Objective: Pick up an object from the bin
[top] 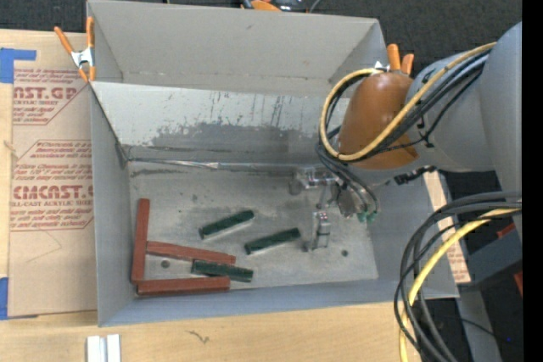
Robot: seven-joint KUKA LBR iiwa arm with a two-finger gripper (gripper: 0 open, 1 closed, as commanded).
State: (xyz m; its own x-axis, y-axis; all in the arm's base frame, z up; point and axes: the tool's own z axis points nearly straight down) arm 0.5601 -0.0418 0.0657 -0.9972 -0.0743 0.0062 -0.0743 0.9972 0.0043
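Orange-covered wrist [377,119] and its looped cables [339,110] sit highest over the grey bin [229,38], with the jaws hanging from them close to the bin floor, toward its right side in the view. Whether the jaws stand apart or together I cannot tell from this angle, and nothing can be seen between them. Well away from the jaws, at the far left of the floor, three red-brown bars [188,252] lie in a loose corner shape. Nearer the jaws lie three dark green ones: a lower green bar [222,270] against the red-brown ones, an upper green bar [226,223], and the closest green bar [272,241]. The right end of the closest one lies just beside the jaws, on their left in the view, apparently not touching. That bar looks the likeliest pick. To take it well, the jaws should shift over its middle, turn to straddle its narrow width, and reach the floor on either side before closing, since a grip at the very end would likely slip
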